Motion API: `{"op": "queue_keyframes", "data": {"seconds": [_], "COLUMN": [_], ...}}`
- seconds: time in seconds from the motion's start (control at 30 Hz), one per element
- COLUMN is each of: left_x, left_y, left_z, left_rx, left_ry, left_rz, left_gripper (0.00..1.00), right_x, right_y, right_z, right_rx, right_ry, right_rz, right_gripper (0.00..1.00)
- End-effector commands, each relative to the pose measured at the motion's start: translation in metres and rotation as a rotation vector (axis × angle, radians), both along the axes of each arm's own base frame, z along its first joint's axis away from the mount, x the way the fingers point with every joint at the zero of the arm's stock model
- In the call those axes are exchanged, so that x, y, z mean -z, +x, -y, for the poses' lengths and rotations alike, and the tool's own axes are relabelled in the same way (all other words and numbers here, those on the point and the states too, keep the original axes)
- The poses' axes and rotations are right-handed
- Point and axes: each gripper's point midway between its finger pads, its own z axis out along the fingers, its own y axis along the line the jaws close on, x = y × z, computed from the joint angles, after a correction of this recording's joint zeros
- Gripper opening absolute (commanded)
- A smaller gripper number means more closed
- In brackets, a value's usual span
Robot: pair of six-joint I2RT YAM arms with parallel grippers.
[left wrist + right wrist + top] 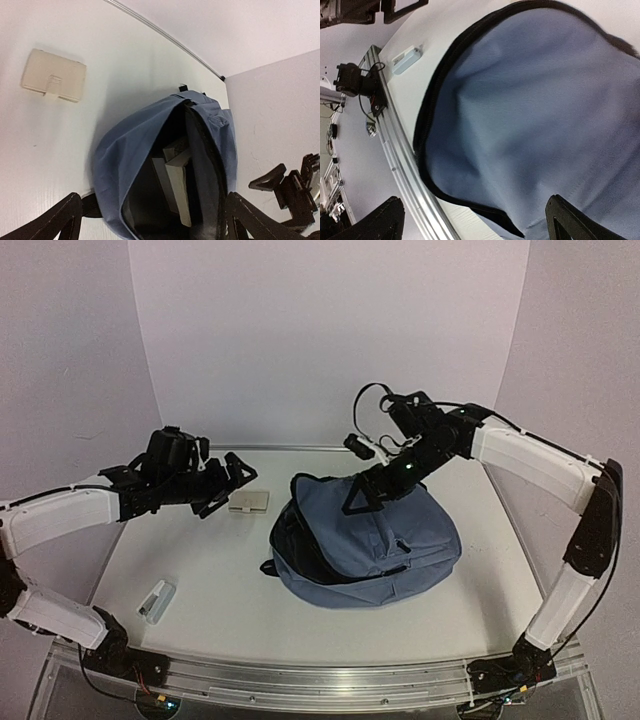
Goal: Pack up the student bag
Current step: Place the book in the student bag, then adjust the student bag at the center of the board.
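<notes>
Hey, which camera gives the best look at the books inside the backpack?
The left wrist view: it looks straight into the open backpack at the books. The top view shows only a dark opening; the right wrist view shows just outer fabric.

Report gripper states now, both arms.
Left gripper: open, holding nothing.
Right gripper: open, holding nothing, over the student bag.

Soft, even light; faint shadow beside the student bag (380,540). Right wrist view blurred close up; top view bows at edges.
</notes>
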Motion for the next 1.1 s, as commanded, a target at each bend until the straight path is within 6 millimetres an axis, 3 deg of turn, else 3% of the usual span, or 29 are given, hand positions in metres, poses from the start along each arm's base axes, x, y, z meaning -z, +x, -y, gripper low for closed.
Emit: {"op": "queue_keyframes", "data": {"seconds": [0.0, 0.07, 0.23, 0.43, 0.6, 0.77, 0.93, 1.07], "left_x": [-0.043, -0.050, -0.031, 0.042, 0.091, 0.121, 0.153, 0.159], "left_y": [0.005, 0.009, 0.021, 0.026, 0.014, 0.002, -0.009, -0.015], "left_z": [0.050, 0.063, 0.088, 0.088, 0.072, 0.063, 0.078, 0.097], "left_rx": [0.268, 0.298, 0.366, 0.362, 0.321, 0.295, 0.335, 0.370], "left_ry": [-0.034, 0.001, 0.075, 0.182, 0.231, 0.262, 0.316, 0.305], "left_rz": [0.122, 0.141, 0.092, -0.076, -0.195, -0.261, -0.314, -0.304], "left_gripper": [1.00, 1.00, 1.00, 1.00, 0.86, 0.68, 0.68, 0.72], "right_x": [0.021, 0.037, 0.061, 0.089, 0.099, 0.100, 0.091, 0.063], "right_y": [0.012, 0.017, 0.025, 0.033, 0.053, 0.073, 0.091, 0.088], "right_z": [0.042, 0.058, 0.083, 0.108, 0.138, 0.151, 0.147, 0.124], "right_rx": [0.070, 0.105, 0.148, 0.187, 0.253, 0.270, 0.270, 0.239], "right_ry": [-0.144, -0.215, -0.321, -0.425, -0.479, -0.527, -0.509, -0.371], "right_rz": [0.095, 0.107, 0.119, 0.099, 0.094, 0.130, 0.160, 0.162], "right_gripper": [0.98, 0.96, 0.90, 0.80, 0.71, 0.69, 0.69, 0.70]}}
